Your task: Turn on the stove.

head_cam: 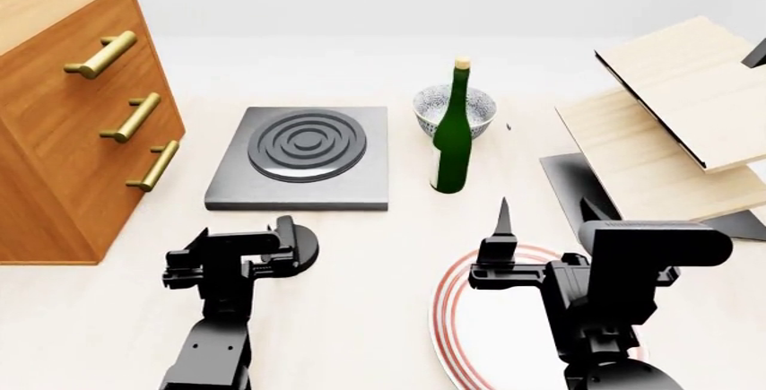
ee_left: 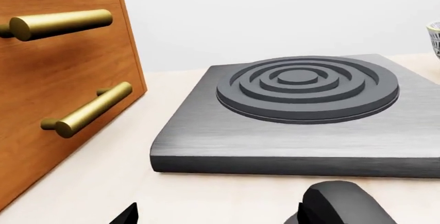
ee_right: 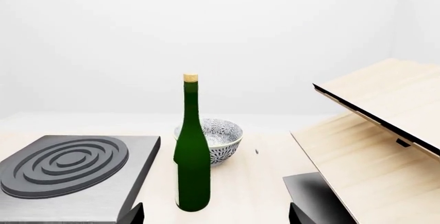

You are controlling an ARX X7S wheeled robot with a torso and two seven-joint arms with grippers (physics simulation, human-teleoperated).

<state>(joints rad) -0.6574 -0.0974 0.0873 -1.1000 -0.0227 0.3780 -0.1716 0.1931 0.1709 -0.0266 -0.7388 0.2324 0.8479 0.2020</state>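
Note:
The stove (head_cam: 305,159) is a flat dark grey slab with dark concentric burner rings, lying mid-table ahead of my left arm. It fills the left wrist view (ee_left: 295,110) and shows at the edge of the right wrist view (ee_right: 69,167). No knob shows on its top. My left gripper (head_cam: 257,236) is open and empty, a short way in front of the slab's near edge. Its tips (ee_left: 216,219) stand wide apart. A dark rounded shape (ee_left: 343,206) sits by one finger; I cannot tell what it is. My right gripper (head_cam: 509,238) is open and empty (ee_right: 216,216), facing the bottle.
A wooden drawer cabinet (head_cam: 60,121) with brass handles stands left of the stove. A green bottle (head_cam: 450,139) and a patterned bowl (head_cam: 455,108) stand to its right. Tilted wooden shelves (head_cam: 670,112) on a black base are at far right. A red-rimmed white plate (head_cam: 461,336) lies under my right arm.

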